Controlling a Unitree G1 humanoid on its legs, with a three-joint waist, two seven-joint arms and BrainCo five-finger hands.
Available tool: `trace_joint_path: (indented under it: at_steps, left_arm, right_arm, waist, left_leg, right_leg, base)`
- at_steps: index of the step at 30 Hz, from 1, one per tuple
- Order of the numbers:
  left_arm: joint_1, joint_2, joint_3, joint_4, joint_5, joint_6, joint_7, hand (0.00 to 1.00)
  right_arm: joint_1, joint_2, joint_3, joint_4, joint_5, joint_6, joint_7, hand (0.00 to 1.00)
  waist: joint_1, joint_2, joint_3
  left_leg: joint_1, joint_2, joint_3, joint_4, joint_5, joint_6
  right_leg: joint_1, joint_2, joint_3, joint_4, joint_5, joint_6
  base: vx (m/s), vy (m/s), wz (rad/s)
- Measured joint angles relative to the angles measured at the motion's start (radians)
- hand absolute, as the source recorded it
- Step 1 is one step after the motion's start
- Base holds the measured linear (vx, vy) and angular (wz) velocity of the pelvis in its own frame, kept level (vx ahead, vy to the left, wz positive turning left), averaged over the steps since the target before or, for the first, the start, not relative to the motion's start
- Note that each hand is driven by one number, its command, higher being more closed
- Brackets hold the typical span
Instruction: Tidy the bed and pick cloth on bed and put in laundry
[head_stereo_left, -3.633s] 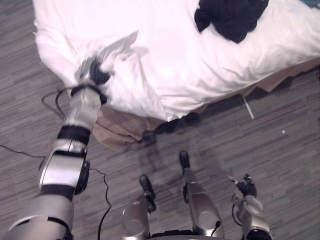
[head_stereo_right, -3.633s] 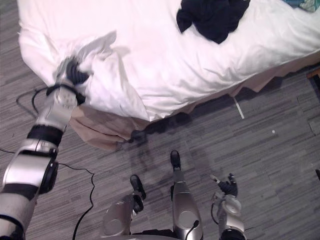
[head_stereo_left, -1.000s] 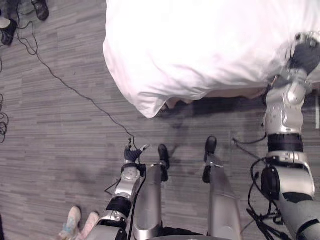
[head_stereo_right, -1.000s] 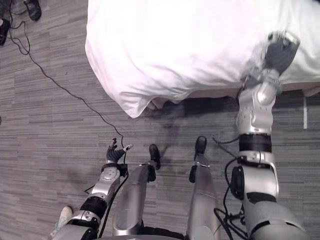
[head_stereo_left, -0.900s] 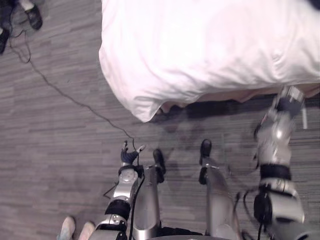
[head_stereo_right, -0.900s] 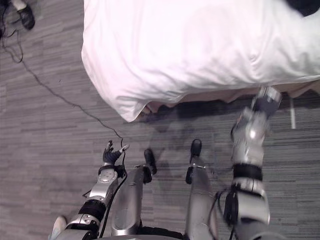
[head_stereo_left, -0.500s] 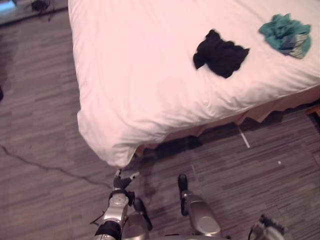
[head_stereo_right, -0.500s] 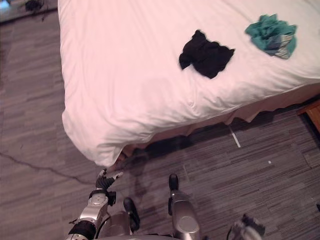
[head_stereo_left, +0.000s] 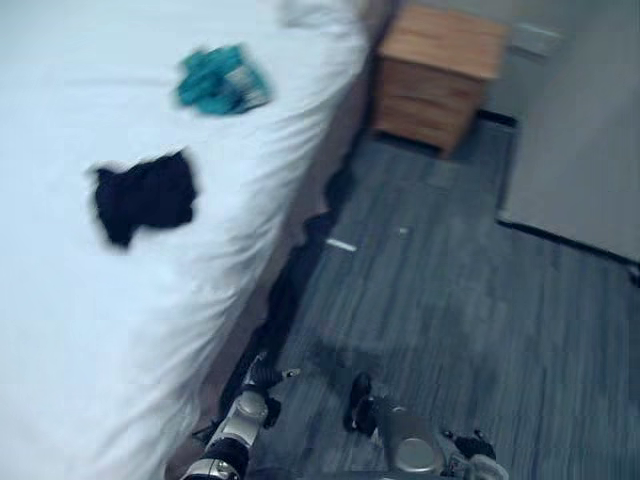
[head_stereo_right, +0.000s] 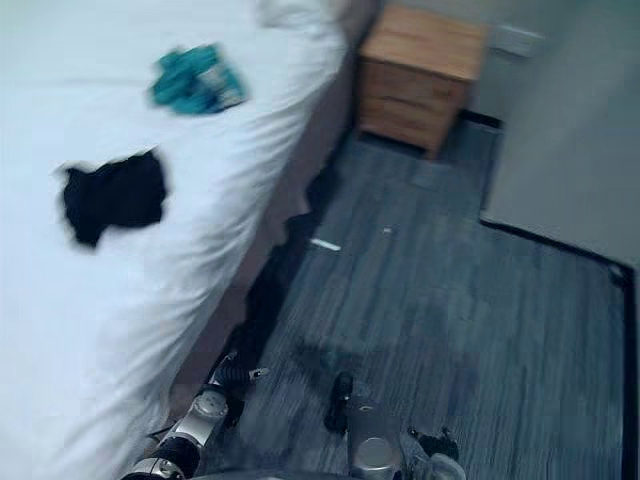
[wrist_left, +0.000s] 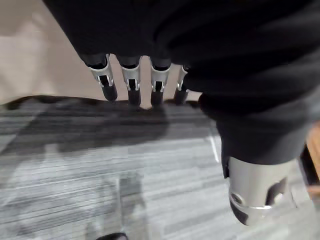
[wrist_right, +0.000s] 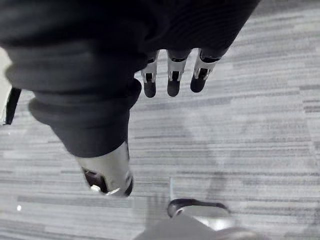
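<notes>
Walking on along the bed looks next: our left hand (head_stereo_left: 259, 378) and right hand (head_stereo_left: 464, 441) hang slack-fingered, empty; black cloth (head_stereo_left: 145, 196) and teal cloth (head_stereo_left: 221, 81) lie on the bed (head_stereo_left: 60, 330), well beyond the left hand, so a pickup would take a reach.

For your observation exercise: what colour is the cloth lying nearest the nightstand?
Teal; the cloth shows best in the left eye view.

Head cams look down on bed (head_stereo_left: 60, 330) & floor (head_stereo_left: 480, 300) — wrist cams close-up.

Bed (head_stereo_left: 60, 330): white, spread smooth.
Black cloth (head_stereo_left: 145, 197): crumpled, lying mid-bed.
Teal cloth (head_stereo_left: 220, 80): bunched, well apart, near the bed's edge.
</notes>
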Motion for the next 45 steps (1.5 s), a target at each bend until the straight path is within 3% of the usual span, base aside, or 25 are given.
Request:
trace_joint_path:
  at_steps: [3, 6, 8, 10, 12, 14, 16, 19, 21, 23, 24, 26, 27, 28, 29, 31, 34, 36, 37, 38, 39, 40, 41, 43, 45]
  left_arm:
    - [0.066, -0.001, 0.001, -0.011, -0.026, -0.009, 0.028, 0.0]
    - [0.093, -0.013, 0.009, -0.012, -0.06, -0.017, 0.046, 0.0]
    - [0.105, -0.017, 0.011, -0.012, -0.071, -0.02, 0.049, 0.0]
    - [0.105, -0.002, 0.011, -0.011, -0.072, -0.024, 0.048, 0.0]
    - [0.113, -0.009, 0.009, -0.007, -0.076, -0.036, 0.047, 0.0]
    - [0.123, 0.011, 0.004, 0.01, -0.081, -0.029, 0.047, 0.0]
    - [0.132, 0.031, -0.001, 0.014, -0.082, -0.018, 0.05, 0.0]
    - [0.125, 0.058, 0.001, 0.02, -0.08, -0.013, 0.063, 0.0]
    - [0.112, 0.061, 0.01, 0.02, -0.075, -0.012, 0.065, 0.0]
    - [0.11, 0.058, 0.01, 0.028, -0.056, -0.013, 0.064, 0.0]
    - [0.125, 0.053, 0.027, 0.031, -0.044, -0.015, 0.063, 0.0]
    - [0.138, 0.012, 0.073, 0.027, -0.04, -0.017, 0.063, 0.0]
    - [0.145, 0.004, 0.102, 0.024, -0.04, -0.017, 0.063, 0.0]
    - [0.168, -0.027, 0.156, -0.006, -0.053, -0.017, 0.062, 0.0]
    - [0.173, -0.035, 0.177, -0.028, -0.055, -0.017, 0.063, 0.0]
    - [0.166, -0.018, 0.168, -0.065, -0.077, -0.027, 0.064, 0.0]
    - [0.164, -0.028, 0.162, -0.101, -0.092, -0.045, 0.065, 0.0]
    - [0.164, -0.043, 0.157, -0.09, -0.099, -0.042, 0.065, 0.0]
    - [0.172, -0.055, 0.156, -0.074, -0.1, -0.04, 0.064, 0.0]
    - [0.171, -0.049, 0.158, -0.07, -0.11, -0.041, 0.063, 0.0]
    - [0.17, -0.042, 0.158, -0.069, -0.112, -0.041, 0.063, 0.0]
    - [0.172, -0.049, 0.157, -0.059, -0.116, -0.04, 0.061, 0.0]
    - [0.172, -0.051, 0.156, -0.059, -0.119, -0.04, 0.06, 0.0]
    - [0.172, -0.035, 0.139, -0.045, -0.121, -0.038, 0.056, 0.0]
    - [0.171, -0.013, 0.122, -0.03, -0.139, -0.036, 0.056, 0.0]
  right_arm:
    - [0.004, -0.005, 0.022, 0.029, -0.032, 0.0, -0.002, 0.0]
    - [0.013, -0.02, 0.021, 0.019, -0.04, -0.002, -0.001, 0.0]
    - [0.028, -0.03, 0.022, 0.017, -0.043, -0.002, -0.001, 0.0]
    - [0.056, 0.003, 0.028, 0.013, -0.062, -0.003, -0.001, 0.0]
    - [0.074, 0.008, 0.027, 0.019, -0.078, -0.002, 0.0, 0.0]
    - [0.067, 0.012, 0.029, 0.007, -0.082, -0.003, 0.0, 0.0]
    - [0.064, 0.014, 0.037, -0.007, -0.082, -0.003, -0.002, 0.0]
    - [0.051, 0.007, 0.051, -0.012, -0.085, -0.002, -0.006, 0.0]
    - [0.021, 0.003, 0.049, -0.012, -0.089, 0.0, -0.006, 0.0]
    - [0.021, 0.002, 0.048, -0.01, -0.096, 0.003, -0.006, 0.0]
    - [0.021, -0.005, 0.046, -0.01, -0.098, 0.004, -0.006, 0.0]
    - [0.02, -0.018, 0.042, -0.017, -0.107, 0.002, -0.003, 0.0]
    - [0.022, -0.022, 0.039, -0.027, -0.107, 0.002, -0.002, 0.0]
    - [0.029, -0.028, 0.044, -0.045, -0.107, 0.005, -0.005, 0.0]
    - [0.03, -0.034, 0.05, -0.055, -0.106, 0.007, -0.005, 0.0]
    - [0.001, -0.027, 0.076, -0.057, -0.106, 0.01, -0.004, 0.0]
    - [-0.05, -0.01, 0.08, -0.034, -0.111, 0.011, 0.001, 0.0]
    - [-0.066, -0.015, 0.085, -0.015, -0.118, 0.019, 0.002, 0.0]
    - [-0.059, -0.02, 0.093, -0.008, -0.14, 0.02, 0.006, 0.0]
    - [-0.052, -0.012, 0.094, 0.0, -0.152, 0.021, 0.007, 0.0]
    - [-0.044, 0.008, 0.102, 0.013, -0.165, 0.023, 0.016, 0.0]
    - [-0.051, 0.008, 0.123, 0.029, -0.186, 0.02, 0.022, 0.0]
    - [-0.063, 0.008, 0.124, 0.032, -0.194, 0.02, 0.023, 0.0]
    - [-0.07, 0.009, 0.126, 0.028, -0.199, 0.018, 0.034, 0.0]
    - [-0.077, -0.002, 0.142, 0.029, -0.213, 0.018, 0.041, 0.0]
  waist:
    - [0.049, -0.027, 0.015]
    - [0.062, -0.001, 0.002]
    - [0.088, 0.018, -0.011]
    - [0.08, -0.043, -0.027]
    - [0.08, -0.069, -0.029]
    - [0.055, -0.075, -0.018]
    - [0.036, -0.067, -0.006]
    - [0.039, -0.061, -0.004]
    - [0.019, -0.053, 0.002]
    - [0.02, -0.057, 0.001]
    - [0.02, -0.035, -0.003]
    - [0.027, 0.007, -0.006]
    - [0.026, 0.025, 0.001]
    - [0.035, 0.043, 0.004]
    - [0.047, 0.049, 0.005]
    - [0.085, 0.02, 0.013]
    - [0.111, -0.011, 0.015]
    - [0.112, 0.017, 0.0]
    - [0.116, 0.044, -0.017]
    - [0.128, 0.032, -0.019]
    - [0.136, 0.0, -0.036]
    - [0.135, -0.016, -0.044]
    - [0.134, -0.014, -0.046]
    - [0.128, -0.052, -0.046]
    - [0.12, -0.052, -0.04]
  left_leg:
    - [-0.137, -0.142, -0.259, -0.185, -0.058, -0.011]
    - [-0.229, -0.197, -0.346, -0.624, -0.007, -0.072]
    - [-0.202, -0.203, -0.324, -0.71, 0.132, -0.044]
    - [-0.173, -0.281, -0.315, -0.717, 0.092, 0.016]
    - [-0.128, -0.329, -0.312, -0.751, 0.062, 0.036]
    - [-0.008, -0.37, -0.334, -0.823, 0.049, 0.057]
    - [0.058, -0.372, -0.372, -0.819, 0.008, 0.068]
    - [0.134, -0.357, -0.396, -0.85, -0.025, 0.062]
    - [0.196, -0.344, -0.413, -0.914, -0.044, 0.029]
    - [0.267, -0.333, -0.41, -0.933, -0.082, -0.032]
    - [0.303, -0.297, -0.405, -0.906, -0.092, -0.047]
    - [0.188, -0.215, -0.383, -0.557, -0.058, -0.096]
    - [0.135, -0.179, -0.386, -0.408, -0.007, -0.093]
    - [0.021, -0.116, -0.391, -0.148, 0.138, -0.059]
    - [-0.032, -0.084, -0.391, -0.016, 0.164, -0.06]
    - [-0.167, -0.066, -0.354, 0.162, 0.067, -0.066]
    - [-0.251, -0.118, -0.253, -0.163, 0.009, -0.073]
    - [-0.257, -0.142, -0.15, -0.471, 0.032, -0.074]
    - [-0.244, -0.149, -0.056, -0.621, 0.164, 0.005]
    - [-0.23, -0.157, -0.028, -0.605, 0.146, 0.086]
    - [-0.208, -0.2, -0.006, -0.614, 0.123, 0.107]
    - [-0.189, -0.231, -0.025, -0.649, 0.097, 0.109]
    - [-0.17, -0.254, -0.052, -0.68, 0.097, 0.111]
    - [-0.083, -0.334, -0.174, -0.79, 0.12, 0.111]
    - [-0.016, -0.367, -0.317, -0.836, 0.122, 0.113]
  right_leg:
    - [0.129, 0.031, 0.164, -0.054, 0.001, 0.038]
    - [0.169, 0.033, 0.258, -0.119, 0.004, 0.093]
    - [0.208, 0.031, 0.308, -0.155, 0.0, 0.133]
    - [0.243, -0.043, 0.311, -0.151, -0.038, 0.185]
    - [0.16, -0.092, 0.303, 0.091, -0.103, 0.235]
    - [-0.027, -0.134, 0.293, 0.578, 0.009, 0.277]
    - [-0.097, -0.144, 0.254, 0.707, -0.068, 0.258]
    - [-0.165, -0.133, 0.163, 0.412, -0.11, 0.222]
    - [-0.183, -0.121, 0.151, -0.05, 0.022, 0.228]
    - [-0.204, -0.139, 0.134, -0.115, 0.087, 0.216]
    - [-0.19, -0.123, 0.118, -0.058, 0.183, 0.188]
    - [-0.147, -0.077, 0.083, 0.005, 0.172, 0.141]
    - [-0.107, -0.05, 0.074, -0.001, 0.15, 0.127]
    - [-0.034, 0.0, 0.08, -0.026, 0.121, 0.11]
    - [0.009, 0.026, 0.087, -0.044, 0.106, 0.102]
    - [0.165, 0.055, 0.141, -0.112, 0.079, 0.082]
    - [0.296, 0.022, 0.176, -0.212, 0.054, 0.12]
    - [0.352, 0.016, 0.173, -0.261, 0.024, 0.144]
    - [0.39, 0.023, 0.163, -0.264, -0.017, 0.16]
    - [0.411, 0.009, 0.159, -0.252, -0.043, 0.171]
    - [0.424, -0.031, 0.123, -0.209, -0.069, 0.209]
    - [0.36, -0.057, 0.051, -0.012, -0.104, 0.265]
    - [0.311, -0.08, 0.022, 0.125, -0.107, 0.271]
    - [0.133, -0.17, 0.032, 0.572, -0.01, 0.28]
    - [0.07, -0.154, 0.086, 0.666, -0.121, 0.227]
  base:
    - [0.25, 0.159, -1.96]
    - [0.26, 0.248, -1.46]
    - [0.32, 0.28, -0.95]
    - [0.42, 0.324, -0.07]
    - [0.44, 0.285, 0.26]
    - [0.36, 0.232, 0.4]
    - [0.41, 0.121, 0.58]
    - [0.6, 0.012, 0.38]
    - [0.55, -0.08, 0.5]
    - [0.69, -0.174, 0.49]
    - [0.92, -0.27, 0.36]
    - [0.83, -0.327, 0.11]
    - [0.68, -0.336, -0.04]
    - [0.53, -0.231, -0.17]
    - [0.65, -0.243, -0.6]
    - [0.63, -0.202, -0.76]
    - [0.61, -0.138, -0.64]
    - [0.61, 0.051, -0.39]
    - [0.52, 0.126, -0.08]
    - [0.59, 0.18, 0.27]
    - [0.6, 0.168, 0.72]
    - [0.69, 0.195, 0.92]
    - [0.52, 0.141, 1.27]
    - [0.5, 0.068, 1.89]
    - [0.46, -0.084, 2.29]
